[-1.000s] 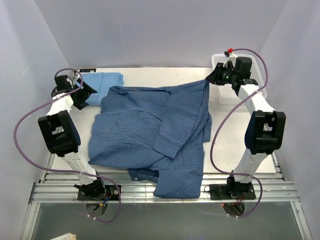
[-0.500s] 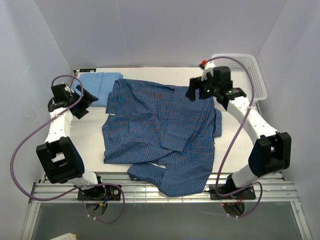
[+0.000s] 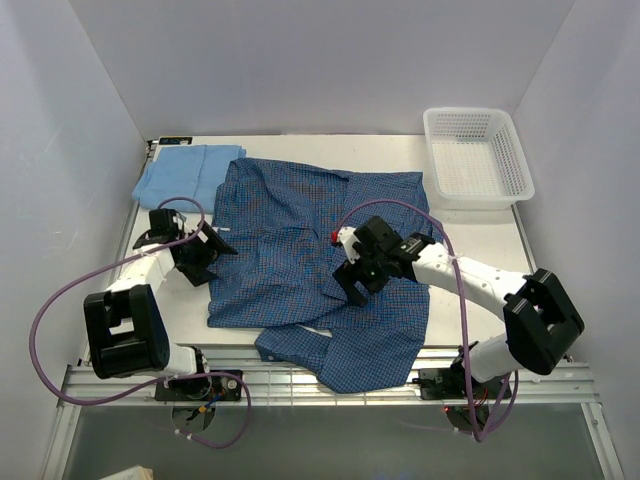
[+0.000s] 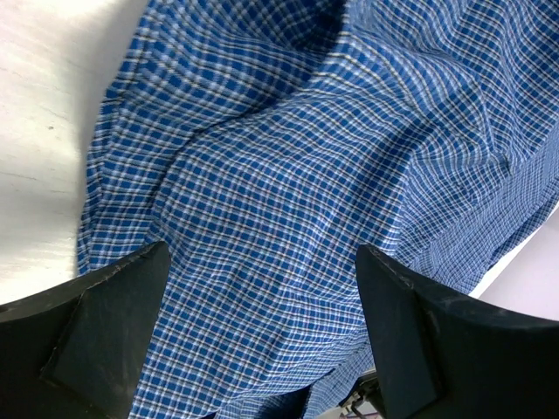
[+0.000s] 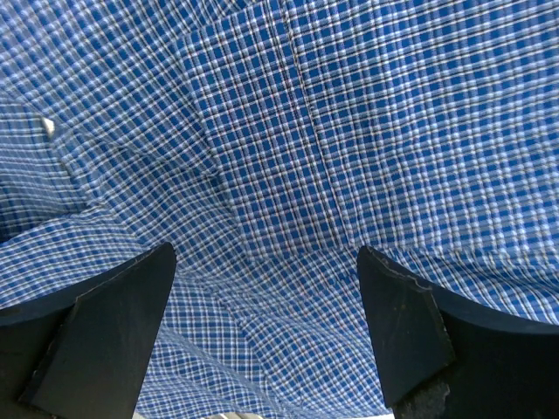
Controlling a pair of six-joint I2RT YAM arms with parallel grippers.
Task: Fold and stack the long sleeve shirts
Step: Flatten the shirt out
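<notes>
The dark blue checked shirt (image 3: 300, 250) lies spread and rumpled over the middle of the table, its lower part hanging over the near edge. It fills the left wrist view (image 4: 288, 175) and the right wrist view (image 5: 306, 131). The plain light blue shirt (image 3: 180, 175) lies folded at the far left corner. My left gripper (image 3: 212, 262) is open and empty at the checked shirt's left edge (image 4: 262, 349). My right gripper (image 3: 350, 282) is open and empty just over the shirt's middle right (image 5: 262, 349).
A white plastic mesh basket (image 3: 478, 158) stands at the far right of the table. Grey walls close in the table on the left, back and right. Metal rails run along the near edge (image 3: 120, 385).
My right gripper let go of the checked shirt and swung from the far right down to its middle. My left gripper came forward from the light blue shirt to the checked shirt's left edge.
</notes>
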